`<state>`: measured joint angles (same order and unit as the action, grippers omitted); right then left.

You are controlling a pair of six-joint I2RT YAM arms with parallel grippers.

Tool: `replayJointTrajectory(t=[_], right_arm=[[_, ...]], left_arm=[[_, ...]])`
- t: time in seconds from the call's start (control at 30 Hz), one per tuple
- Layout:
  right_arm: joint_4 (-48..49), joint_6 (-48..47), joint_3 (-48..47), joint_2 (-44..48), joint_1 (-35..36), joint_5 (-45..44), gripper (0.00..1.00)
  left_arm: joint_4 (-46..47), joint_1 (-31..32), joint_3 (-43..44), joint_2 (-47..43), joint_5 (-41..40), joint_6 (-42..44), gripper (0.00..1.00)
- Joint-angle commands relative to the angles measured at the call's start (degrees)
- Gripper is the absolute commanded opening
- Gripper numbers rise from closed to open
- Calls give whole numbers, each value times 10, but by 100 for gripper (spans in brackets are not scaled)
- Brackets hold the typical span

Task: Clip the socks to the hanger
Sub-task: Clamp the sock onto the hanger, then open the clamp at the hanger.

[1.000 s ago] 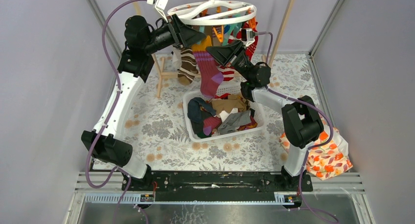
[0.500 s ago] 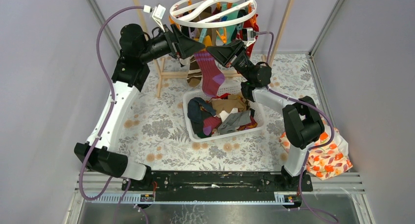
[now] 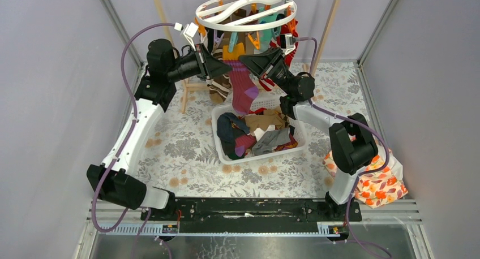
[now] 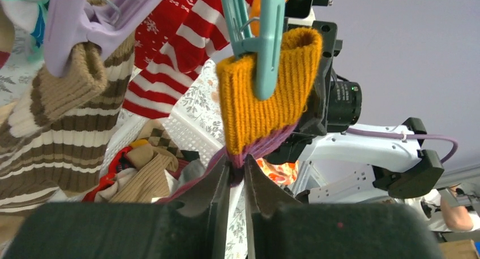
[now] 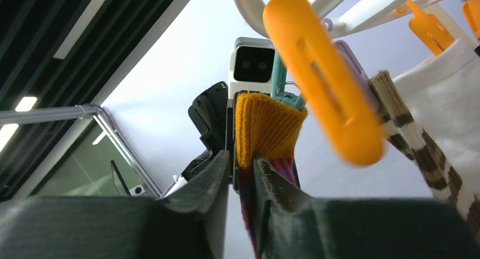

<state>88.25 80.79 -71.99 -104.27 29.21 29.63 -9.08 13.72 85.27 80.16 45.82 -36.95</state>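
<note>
Floral tabletop between grey walls; overhead, hanger, a white ring with clips dangling. Under its near rim, sock: mustard ribbed cuff, magenta leg, purple heel, hanging toe-down above basket of loose socks. Cuff bitten by teal clip, plain in the left wrist view; looks seated over both layers of knit.

Nearly closed, left gripper, pinching the magenta knit just under the cuff. Likewise all but closed on the same sock just below the cuff, right gripper, from the opposite side.

Beside the cuff, brown-and-cream sock in a lilac clip; behind, red-and-white sock; near the right fingers, a blurred orange clip.

Judged soft, light and stretchy: sags wherever unsupported, no risk of breakage, some risk of slipping out if tugged. Thick ribbed cuff probably the best hold, doubled and grippy; thinner leg likely to stretch instead of transmitting a pull. Release best done gently, one side at a time, with no downward drag, to avoid pulling the cuff from the clip or setting the ring swinging.
</note>
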Motion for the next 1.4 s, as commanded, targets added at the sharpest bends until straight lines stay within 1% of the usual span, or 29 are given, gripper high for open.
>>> replayJointTrajectory(t=[0.0,0.03,0.13,0.2,0.27,0.33,0.4,0.57,0.7,0.9,1.07,1.37], right_arm=[[-5,-30,19,58,0,4,36],[-17,-38,31,68,-4,1,45],[-49,-59,88,107,-31,-8,58],[-66,-72,123,133,-52,-9,67],[-98,-111,151,162,-69,-10,71],[-157,-161,158,188,-78,-15,72],[-213,-211,143,200,-79,-15,72],[-272,-279,81,186,-79,-8,72],[-265,-323,64,179,-79,-33,72],[-259,-331,11,139,-68,-10,73],[-297,-376,-29,116,-43,-12,73],[-296,-371,-71,76,-33,-13,73]], left_arm=[[40,-5,18,-2,3,-1,13],[39,-6,17,-5,-1,2,10],[20,-9,20,-12,-18,21,4],[3,-11,29,-14,-27,34,3],[-12,-12,37,-15,-38,48,3],[-25,-12,47,-14,-50,56,2],[-30,-11,53,-13,-55,60,2],[-37,-11,66,-11,-68,62,2],[-47,-11,68,-10,-74,67,2],[-54,-11,66,-12,-76,77,2],[-58,-11,65,-13,-74,78,2],[-73,-11,68,-23,-69,86,2]])
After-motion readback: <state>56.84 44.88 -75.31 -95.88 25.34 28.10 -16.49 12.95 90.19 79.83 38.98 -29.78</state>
